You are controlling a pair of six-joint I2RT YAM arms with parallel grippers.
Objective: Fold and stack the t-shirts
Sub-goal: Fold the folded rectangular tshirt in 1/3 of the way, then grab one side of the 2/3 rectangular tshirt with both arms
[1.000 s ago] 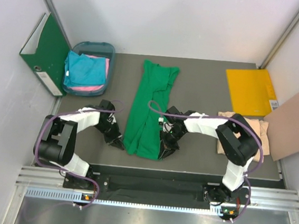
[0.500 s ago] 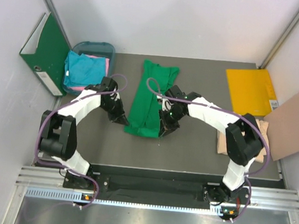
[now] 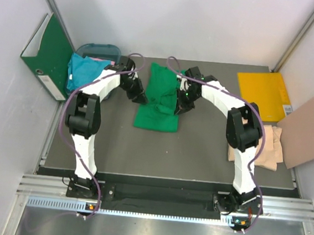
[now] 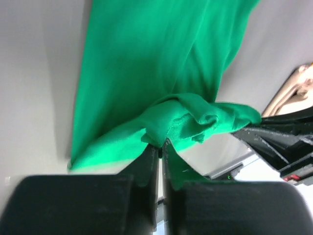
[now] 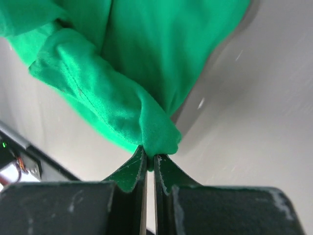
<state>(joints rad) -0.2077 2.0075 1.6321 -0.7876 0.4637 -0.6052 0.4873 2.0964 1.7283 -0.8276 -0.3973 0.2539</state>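
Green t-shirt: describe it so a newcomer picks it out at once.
On the grey table, look mid-width toward the far edge. The green t-shirt lies there partly folded, pinched by left gripper and right gripper. Unlike the stiff green binder at the left wall, it is soft, bright cloth.

Top view: even, soft overhead light, sharp all over, only faint shadows on the grey counter. Left wrist: counter washed out pale above the left tool, whose body is underexposed black and blurred; the bright green t-shirt is oversaturated and slightly soft. Right wrist: cloth seam crisp just above the right tool, soft shadow and small glare specks up-right of it.
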